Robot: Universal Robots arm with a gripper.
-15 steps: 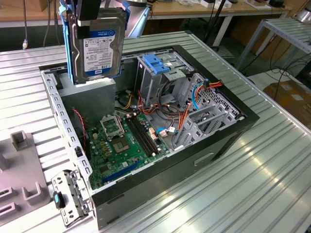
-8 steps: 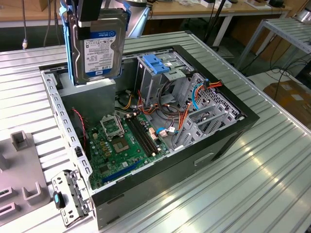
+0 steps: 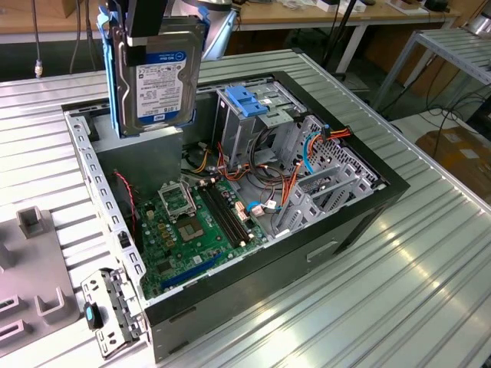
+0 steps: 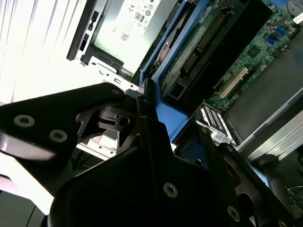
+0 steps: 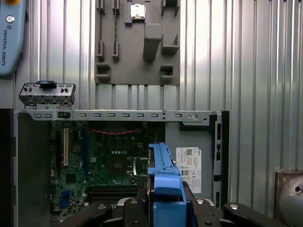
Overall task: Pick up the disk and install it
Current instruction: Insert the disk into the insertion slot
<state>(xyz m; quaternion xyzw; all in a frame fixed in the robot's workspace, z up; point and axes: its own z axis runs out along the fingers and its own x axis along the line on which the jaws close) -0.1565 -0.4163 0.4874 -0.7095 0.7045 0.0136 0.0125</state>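
Aloft, jaws clamp the disk [image 3: 157,77] — label [image 3: 165,93] in exterior view; blue rail [image 5: 165,183] in first wrist view.

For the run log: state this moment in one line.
gripper: shut on disk | disk: upright, held over open case | installed: no

The exterior view stands off the arm, high over one corner of the bench [image 3: 414,307]. From middling range it looks obliquely down into the open computer case [image 3: 253,303]. The first wrist view faces straight down from well above the case, taking in the motherboard [image 5: 104,161] and the bench beyond. The second wrist view sits very near the disk [image 4: 173,125], looking slantwise along it. All three views share the motherboard and the disk.
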